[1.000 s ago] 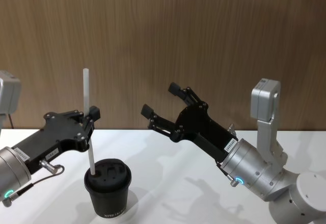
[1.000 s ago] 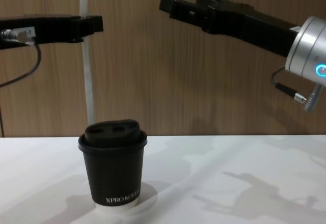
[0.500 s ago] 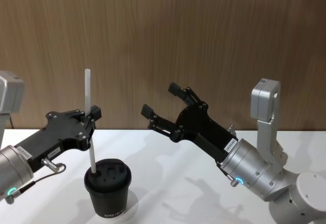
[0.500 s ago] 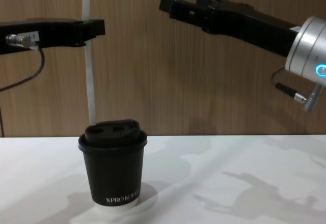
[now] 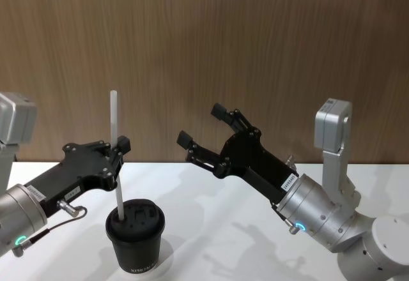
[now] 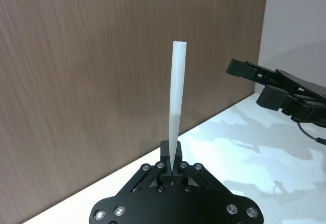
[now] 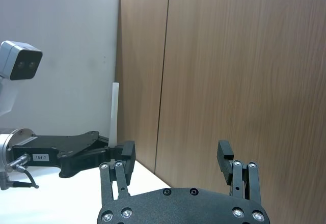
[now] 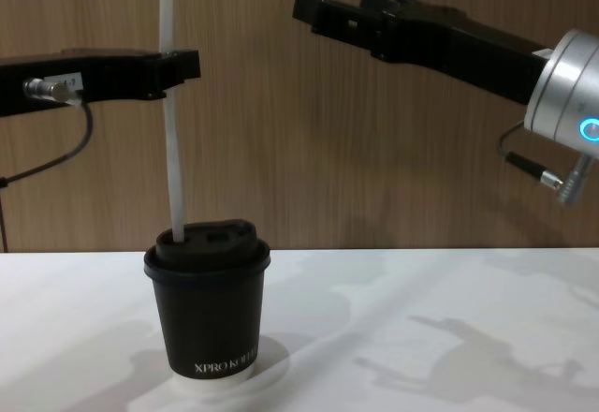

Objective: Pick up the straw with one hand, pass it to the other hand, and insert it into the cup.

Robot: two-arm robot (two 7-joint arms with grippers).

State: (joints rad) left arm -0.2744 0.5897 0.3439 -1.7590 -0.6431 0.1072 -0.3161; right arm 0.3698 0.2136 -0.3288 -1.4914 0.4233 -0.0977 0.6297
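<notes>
The black cup [image 5: 135, 239] with its domed lid stands on the white table, also low in the chest view [image 8: 208, 318]. My left gripper [image 5: 118, 156] is shut on the white straw [image 5: 114, 118] and holds it upright above the cup's left side. The straw's lower end meets the lid at its left opening [image 8: 178, 234]; how deep it goes is hidden. The left wrist view has the straw [image 6: 175, 96] rising from the closed fingers [image 6: 171, 155]. My right gripper [image 5: 202, 125] hangs open and empty, higher and to the right of the cup [image 8: 332, 5].
A wood-panelled wall [image 5: 255, 51] stands close behind the white table [image 5: 217, 230]. The right arm's silver wrist [image 8: 566, 103] fills the upper right of the chest view. Bare tabletop lies right of the cup.
My left gripper has carried the straw slightly right and down. The straw's lower end is still at the left side of the lid. The right arm has not moved.
</notes>
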